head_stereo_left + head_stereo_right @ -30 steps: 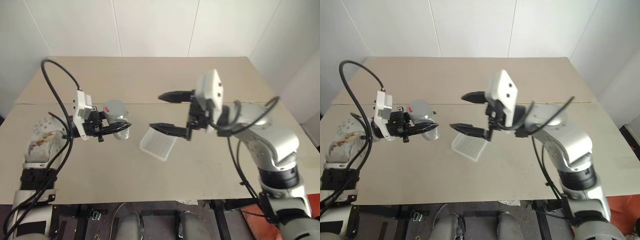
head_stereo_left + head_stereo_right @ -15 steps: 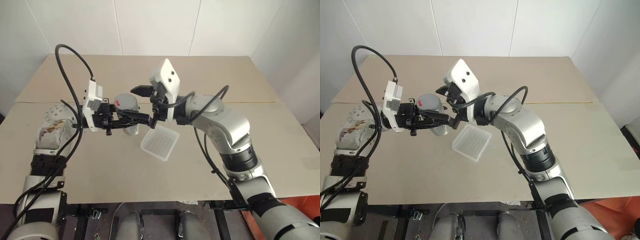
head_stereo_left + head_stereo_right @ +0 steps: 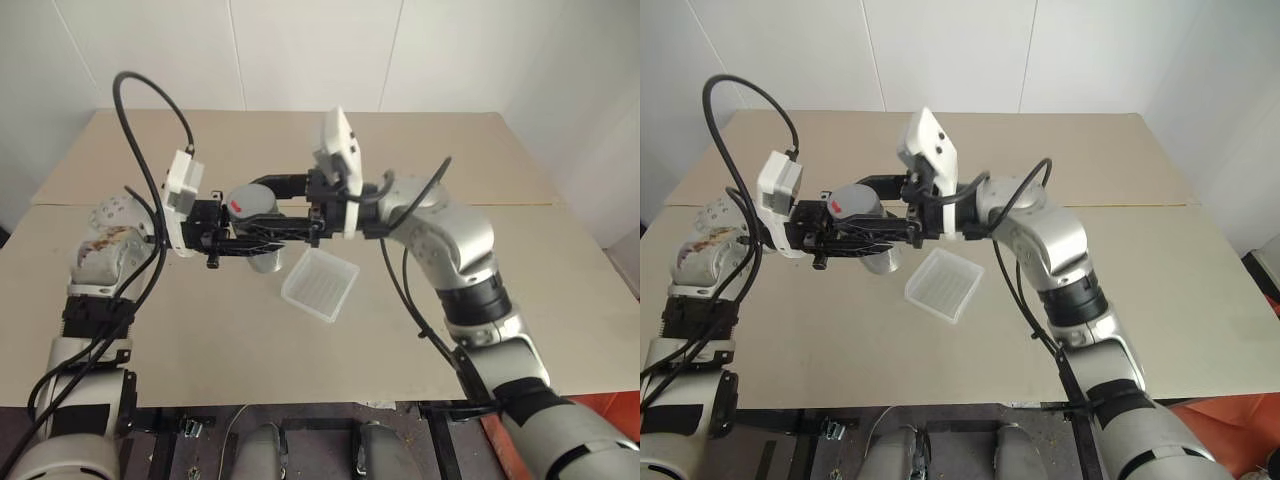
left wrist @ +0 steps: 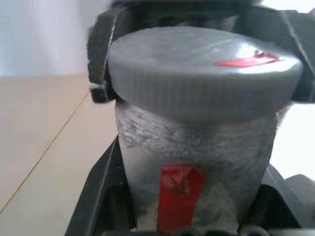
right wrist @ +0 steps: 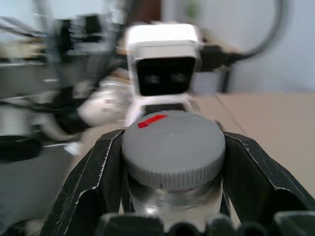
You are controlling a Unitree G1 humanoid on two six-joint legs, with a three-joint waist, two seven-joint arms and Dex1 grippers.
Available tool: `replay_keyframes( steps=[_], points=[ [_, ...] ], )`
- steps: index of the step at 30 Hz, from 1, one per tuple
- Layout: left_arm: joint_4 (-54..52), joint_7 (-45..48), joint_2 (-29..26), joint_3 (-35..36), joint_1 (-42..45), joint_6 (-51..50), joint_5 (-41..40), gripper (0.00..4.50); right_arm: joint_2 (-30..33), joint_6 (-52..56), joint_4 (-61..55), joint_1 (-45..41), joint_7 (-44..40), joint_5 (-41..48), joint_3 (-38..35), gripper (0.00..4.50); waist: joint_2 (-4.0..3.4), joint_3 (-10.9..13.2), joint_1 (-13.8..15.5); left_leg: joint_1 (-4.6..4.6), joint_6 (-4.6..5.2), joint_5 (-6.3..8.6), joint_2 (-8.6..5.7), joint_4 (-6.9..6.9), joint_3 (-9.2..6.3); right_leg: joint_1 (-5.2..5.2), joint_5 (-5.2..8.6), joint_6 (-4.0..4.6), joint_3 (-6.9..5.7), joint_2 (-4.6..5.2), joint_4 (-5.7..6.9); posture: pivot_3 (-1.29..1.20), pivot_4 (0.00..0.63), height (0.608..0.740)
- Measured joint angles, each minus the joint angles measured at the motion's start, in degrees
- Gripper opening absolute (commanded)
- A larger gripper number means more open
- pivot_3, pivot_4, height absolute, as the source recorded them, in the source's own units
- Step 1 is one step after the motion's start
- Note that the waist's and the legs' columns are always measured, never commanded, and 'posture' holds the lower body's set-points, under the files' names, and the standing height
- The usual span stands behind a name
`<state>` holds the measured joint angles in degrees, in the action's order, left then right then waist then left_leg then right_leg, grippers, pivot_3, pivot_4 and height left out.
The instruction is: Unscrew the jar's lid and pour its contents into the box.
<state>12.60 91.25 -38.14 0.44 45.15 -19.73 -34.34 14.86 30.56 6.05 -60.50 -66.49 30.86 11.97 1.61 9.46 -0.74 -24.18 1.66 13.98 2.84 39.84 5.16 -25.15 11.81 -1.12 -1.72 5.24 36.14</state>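
- Clamping the jar (image 4: 197, 147) by its body, the left tool (image 3: 262, 243) has a black finger pressed against each side of the silvery cylinder and holds it up above the table (image 3: 180, 330).
- Gripping from the opposite side, the right tool (image 3: 275, 205) is closed on the grey lid (image 5: 173, 147), with a finger (image 5: 93, 172) tight against either edge of the ribbed rim.
- Both tools point level toward each other, meeting at the jar in front of the robot.
- A red mark shows on the lid's top, and a red strip runs down the jar's side.
- The lid sits on the jar, with the whitish rim just under it.
- The box (image 3: 320, 284), a translucent white tray, lies on the table below and slightly to the right of the jar, apart from both tools.
- The jar's lower part is cut off in both wrist views and partly hidden by fingers in the head views.
- The contents cannot be made out through the jar's wall.
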Motion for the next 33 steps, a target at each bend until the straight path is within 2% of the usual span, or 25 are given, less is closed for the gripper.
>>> replay_keyframes(
  steps=[2,4,9,11,14,15,18,21,24,29,33],
  points=[
    [-2.25,0.98,-0.37,-2.51,0.97,-0.99,-2.40,1.93,0.24,-3.79,5.81,-2.53,-10.49,1.01,-0.53,2.76,0.00,0.00,-0.03,0.00,0.00,0.00,0.00,-0.01,-0.02,0.01,-0.01,-0.01,0.01,-0.01,0.00,0.00,0.150,0.740],
    [-4.12,0.88,-1.66,-4.71,1.59,-2.14,-4.44,1.93,0.16,-6.14,11.16,-4.91,-17.16,2.16,-0.25,2.76,-0.02,0.01,-0.08,0.01,0.00,0.00,0.01,-0.01,-0.04,-0.01,-0.01,-0.01,0.02,-0.01,0.05,0.00,0.150,0.740],
    [-5.20,-0.32,-4.77,-6.01,1.67,-2.95,-6.51,1.93,-0.69,-11.68,20.58,-9.58,-21.87,4.04,2.48,2.76,-0.03,0.02,-0.67,0.06,-0.02,-0.01,0.04,-0.04,-0.05,-0.07,0.00,0.00,0.07,-0.05,0.08,0.00,0.150,0.740],
    [-5.20,-0.21,-4.95,-5.62,0.86,-2.79,-6.45,1.93,-1.47,-12.31,21.81,-9.65,-22.17,3.49,2.38,3.48,-0.03,0.02,-0.46,0.04,-0.02,-0.01,0.03,-0.03,-0.01,-0.07,-0.01,0.00,0.07,-0.03,0.11,0.00,0.150,0.740],
    [-5.19,0.68,-3.84,-4.96,-0.97,-2.78,-6.37,1.93,-2.29,-12.46,20.75,-9.30,-21.23,1.82,2.21,4.33,-0.03,0.02,-0.21,-0.03,-0.03,-0.02,0.03,-0.01,-0.01,-0.10,-0.01,0.00,0.03,-0.02,0.33,0.00,0.150,0.740],
    [-5.18,0.65,-3.78,-4.78,-1.60,-2.70,-6.19,1.93,-2.07,-12.44,19.20,-8.38,-20.12,1.79,1.55,4.48,-0.03,0.02,-0.01,-0.04,-0.03,-0.02,0.03,0.00,-0.03,-0.09,-0.01,-0.01,0.01,-0.01,0.36,0.00,0.150,0.740],
    [-4.82,-0.63,-3.83,-2.30,-3.84,-2.61,-5.90,1.93,0.48,-11.61,11.80,-3.19,-14.38,1.72,-1.83,4.48,-0.03,0.02,0.75,-0.10,-0.03,-0.02,0.00,0.05,-0.07,-0.07,-0.01,-0.01,-0.10,0.07,0.35,0.00,0.150,0.740],
    [-3.67,-3.61,-3.82,0.56,-5.72,-2.66,-5.16,1.93,4.59,-8.17,1.73,3.51,-6.78,1.62,-4.63,4.48,-0.03,0.02,1.04,-0.08,-0.05,-0.03,-0.01,0.06,-0.08,-0.07,-0.01,-0.01,-0.11,0.07,0.39,0.00,0.150,0.740],
    [-2.72,-5.59,-3.32,1.20,-6.12,-1.85,-3.81,1.93,6.09,-3.32,-6.90,7.54,0.12,1.77,-5.94,4.48,-0.03,0.02,0.89,-0.02,-0.10,-0.06,0.00,0.03,-0.07,-0.08,0.00,-0.01,-0.10,0.04,0.48,0.00,0.150,0.740],
    [-0.80,-7.89,-0.92,1.38,-6.35,-0.37,-1.30,1.93,3.22,7.12,-19.06,9.32,16.50,0.82,-4.83,4.48,-0.03,0.02,-0.07,0.03,-0.16,-0.09,0.00,0.02,-0.08,-0.09,0.00,0.00,-0.06,0.02,0.54,0.00,0.150,0.740],
    [-0.37,-7.36,0.13,0.69,-5.69,-0.28,-0.16,1.93,-0.99,9.55,-19.14,7.28,24.54,-3.98,0.01,4.48,-0.03,0.02,-0.12,0.01,-0.16,-0.09,0.00,0.02,-0.08,-0.10,0.00,0.00,-0.07,0.02,0.54,0.00,0.150,0.740]
  ],
)
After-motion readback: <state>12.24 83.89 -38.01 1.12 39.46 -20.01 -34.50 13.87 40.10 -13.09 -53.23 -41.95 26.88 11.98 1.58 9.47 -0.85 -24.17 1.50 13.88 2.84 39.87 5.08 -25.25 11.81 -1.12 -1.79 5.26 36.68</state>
